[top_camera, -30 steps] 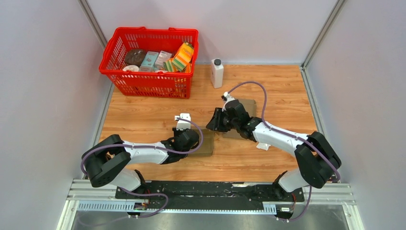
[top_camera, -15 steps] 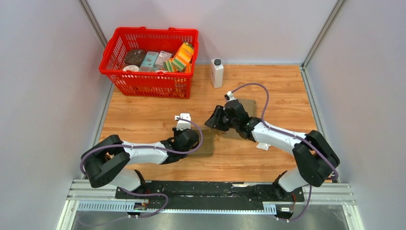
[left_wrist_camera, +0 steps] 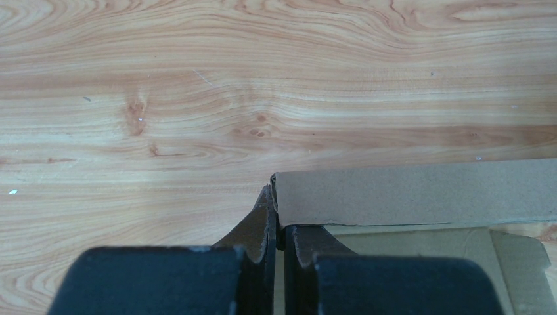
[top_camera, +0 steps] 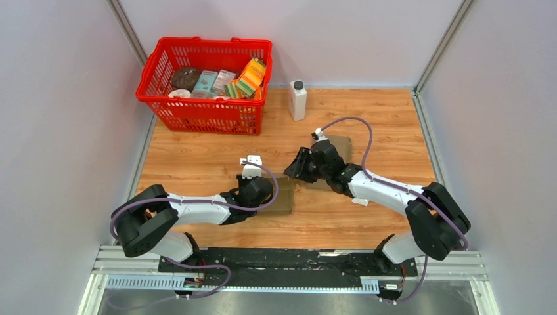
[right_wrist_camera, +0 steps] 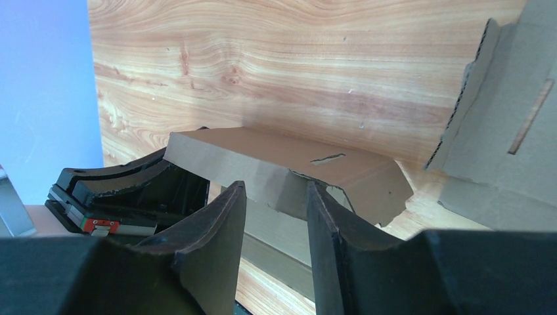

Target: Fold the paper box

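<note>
The brown cardboard box (top_camera: 284,199) lies partly folded on the wooden table, with a flat part (top_camera: 338,146) of it stretching under my right arm. My left gripper (top_camera: 261,191) is shut on the end of a raised side wall (left_wrist_camera: 407,193), and the pinch shows in the left wrist view (left_wrist_camera: 279,220). My right gripper (top_camera: 297,169) is open near the middle of the box. In the right wrist view its fingers (right_wrist_camera: 276,190) straddle a raised flap (right_wrist_camera: 282,164) without closing on it. The flat slotted panel (right_wrist_camera: 506,138) lies to the right.
A red basket (top_camera: 164,62) with packaged goods stands at the back left. A white bottle (top_camera: 297,100) stands at the back middle. A small white scrap (top_camera: 359,200) lies beside the right arm. Grey walls close in on both sides.
My right wrist has shifted slightly to the right while its gripper stays near the middle of the box. The left arm has not moved.
</note>
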`<action>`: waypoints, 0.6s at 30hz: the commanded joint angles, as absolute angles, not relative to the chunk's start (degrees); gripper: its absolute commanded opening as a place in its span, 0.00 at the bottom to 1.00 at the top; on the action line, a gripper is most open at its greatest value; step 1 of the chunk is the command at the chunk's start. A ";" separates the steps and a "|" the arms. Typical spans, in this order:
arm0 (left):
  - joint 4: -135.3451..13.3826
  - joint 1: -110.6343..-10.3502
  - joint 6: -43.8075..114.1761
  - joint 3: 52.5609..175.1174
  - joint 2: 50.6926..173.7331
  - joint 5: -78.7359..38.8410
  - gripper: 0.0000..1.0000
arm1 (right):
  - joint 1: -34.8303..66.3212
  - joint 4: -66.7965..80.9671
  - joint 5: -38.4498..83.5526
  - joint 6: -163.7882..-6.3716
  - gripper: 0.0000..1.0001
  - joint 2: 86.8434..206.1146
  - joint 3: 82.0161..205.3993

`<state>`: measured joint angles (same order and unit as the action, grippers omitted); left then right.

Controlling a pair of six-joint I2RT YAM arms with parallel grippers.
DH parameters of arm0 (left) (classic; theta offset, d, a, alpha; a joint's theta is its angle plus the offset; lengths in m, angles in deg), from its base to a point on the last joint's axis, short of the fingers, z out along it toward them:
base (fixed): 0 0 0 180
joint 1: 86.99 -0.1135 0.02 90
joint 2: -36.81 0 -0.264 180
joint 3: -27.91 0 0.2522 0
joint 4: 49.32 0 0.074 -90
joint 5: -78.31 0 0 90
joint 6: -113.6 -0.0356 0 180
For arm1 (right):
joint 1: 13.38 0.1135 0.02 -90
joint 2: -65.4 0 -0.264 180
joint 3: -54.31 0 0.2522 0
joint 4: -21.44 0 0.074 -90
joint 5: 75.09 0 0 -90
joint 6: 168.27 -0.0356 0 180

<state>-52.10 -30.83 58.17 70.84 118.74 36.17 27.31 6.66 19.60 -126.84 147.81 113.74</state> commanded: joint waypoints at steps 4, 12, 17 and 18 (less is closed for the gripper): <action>-53.50 -30.65 59.11 70.67 118.11 33.58 0.00 | 27.58 15.05 23.96 -133.98 0.42 150.47 112.11; -53.68 -30.65 59.29 70.67 118.11 33.66 0.00 | 27.49 21.74 25.55 -139.26 0.21 154.60 111.76; -54.12 -30.65 60.43 70.24 118.02 33.93 0.00 | 25.73 26.21 25.71 -138.91 0.00 155.31 108.25; -53.95 -30.65 60.60 70.06 118.02 34.10 0.00 | 25.38 27.27 26.50 -138.21 0.00 155.14 107.89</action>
<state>-52.54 -30.87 58.91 70.79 118.65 36.61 26.32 20.70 25.19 -138.80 154.41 110.29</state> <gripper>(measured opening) 0.032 0.020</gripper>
